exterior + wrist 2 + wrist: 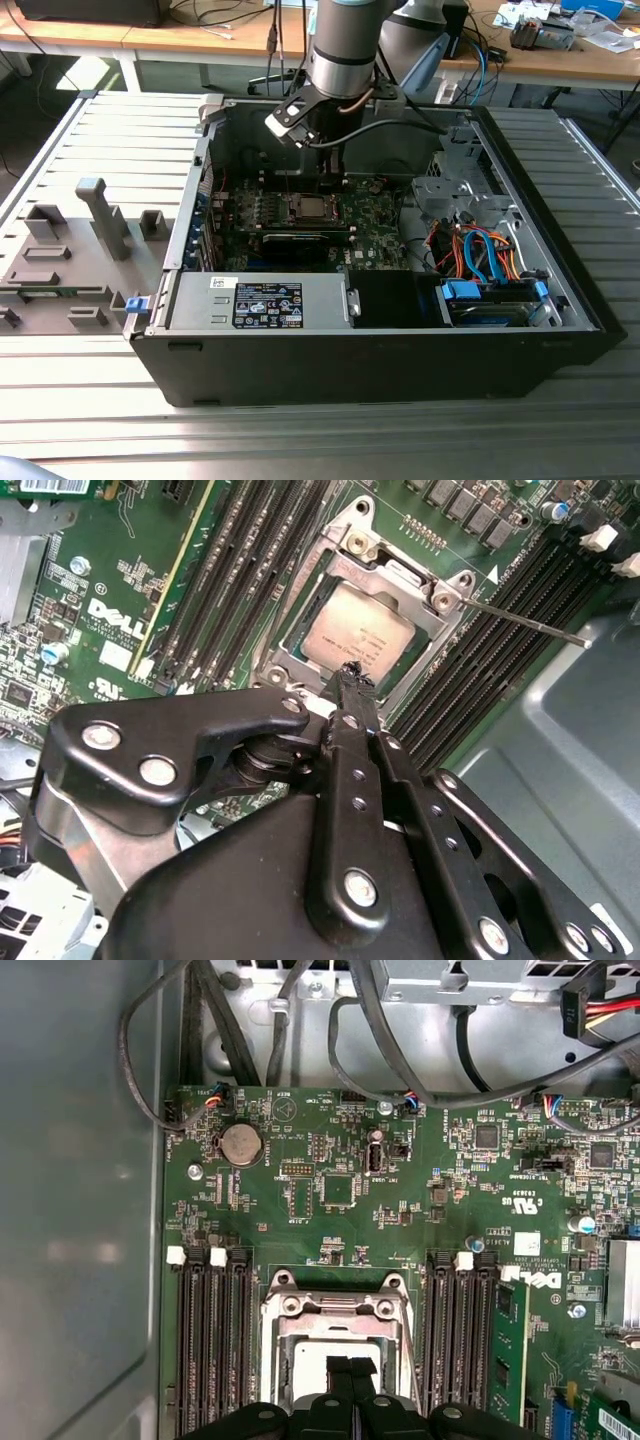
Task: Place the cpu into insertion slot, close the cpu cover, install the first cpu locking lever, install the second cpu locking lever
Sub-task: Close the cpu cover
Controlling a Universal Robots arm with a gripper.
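The cpu (312,208) is lying flat in the insertion slot (278,665), just above the middle of the exterior view, with the cpu cover (398,573) framing it. The hand (352,676) is hovering at the cpu's edge, fingers pinched together on nothing. The cpu is likely proving light, stiff and fragile, so its side edges are offering the safest hold.

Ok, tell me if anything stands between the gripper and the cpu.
Nothing visible does. The gripper hangs directly at the edge of the cpu, which lies framed by the cpu cover.
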